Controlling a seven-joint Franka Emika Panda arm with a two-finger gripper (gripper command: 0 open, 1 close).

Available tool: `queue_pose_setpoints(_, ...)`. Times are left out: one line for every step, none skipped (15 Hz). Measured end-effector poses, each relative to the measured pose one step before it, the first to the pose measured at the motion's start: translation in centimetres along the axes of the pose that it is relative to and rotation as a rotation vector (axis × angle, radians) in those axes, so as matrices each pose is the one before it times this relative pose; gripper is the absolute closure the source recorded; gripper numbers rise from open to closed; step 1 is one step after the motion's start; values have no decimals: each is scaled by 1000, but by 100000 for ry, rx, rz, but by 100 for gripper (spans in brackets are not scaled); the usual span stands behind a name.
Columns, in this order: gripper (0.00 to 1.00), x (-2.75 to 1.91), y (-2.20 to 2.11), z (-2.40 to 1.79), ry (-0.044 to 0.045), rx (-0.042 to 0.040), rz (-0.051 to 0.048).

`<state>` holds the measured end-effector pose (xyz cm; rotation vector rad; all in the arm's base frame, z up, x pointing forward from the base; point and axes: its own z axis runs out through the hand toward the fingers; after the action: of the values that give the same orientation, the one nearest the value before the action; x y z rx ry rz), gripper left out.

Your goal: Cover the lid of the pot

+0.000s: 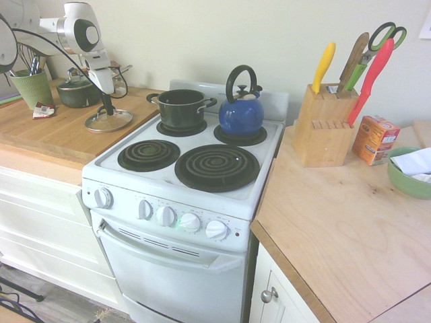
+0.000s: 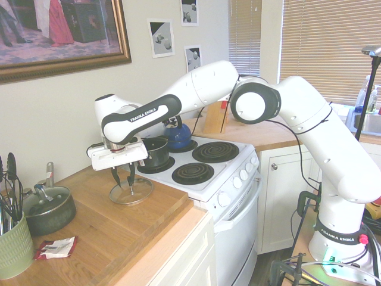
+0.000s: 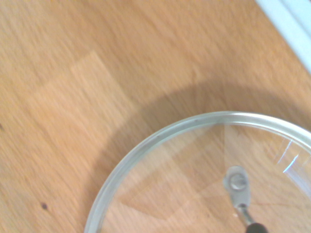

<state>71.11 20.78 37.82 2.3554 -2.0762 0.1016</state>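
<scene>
The clear glass lid (image 1: 122,121) (image 2: 141,192) lies flat on the wooden counter left of the stove; its metal rim curves across the lower right of the wrist view (image 3: 160,141). My gripper (image 1: 106,108) (image 2: 124,183) points straight down over the lid's middle. It is open, one finger on each side of the small dark knob and nothing gripped. The dark pot (image 1: 180,108) (image 2: 156,152) stands uncovered on the stove's back left burner, a short way from the lid.
A blue kettle (image 1: 240,114) (image 2: 177,136) sits on the back right burner beside the pot. A smaller dark pot (image 1: 77,93) (image 2: 47,211), a green utensil cup (image 1: 31,87) (image 2: 12,247) and a small packet (image 1: 44,111) share the lid's counter. A knife block (image 1: 323,124) stands right of the stove.
</scene>
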Motion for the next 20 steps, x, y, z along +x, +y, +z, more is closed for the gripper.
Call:
queue_pose_setpoints(100,184,-45,-41,-51,237,-45)
queue_pose_setpoints(100,83,-35,-27,-86,274,-49)
queue_pose_setpoints(100,-7,-39,-44,-89,439,-85)
queue_pose_setpoints(100,-9,-12,-62,-39,218,-59)
queue_pose_setpoints(100,-44,0,33,-45,148,-87)
queue_pose_setpoints(100,-30,8,-49,-16,78,-83)
queue_pose_setpoints(100,-6,2,-40,-17,50,-33)
queue_pose_setpoints(100,1,0,-51,-83,68,-31)
queue_pose_setpoints(100,-16,-13,-20,-166,137,-72)
queue_pose_setpoints(100,2,-11,-71,-391,204,-25)
queue_pose_setpoints(100,16,-56,-247,-628,785,-103)
queue_pose_setpoints(100,53,-88,-703,-656,1625,-195)
queue_pose_setpoints(100,102,-25,-1338,-691,1965,-123)
queue_pose_setpoints(100,222,15,-1904,-713,2428,106)
queue_pose_setpoints(100,339,86,-2124,-574,2560,130)
queue_pose_setpoints(100,474,159,-2003,-572,2254,302)
queue_pose_setpoints(100,780,116,-1774,-574,1663,847)
queue_pose_setpoints(100,1098,-26,-1472,-704,1284,1268)
queue_pose_setpoints(100,1605,-115,-1001,-424,816,1724)
queue_pose_setpoints(100,2033,-211,-596,-70,496,2266)
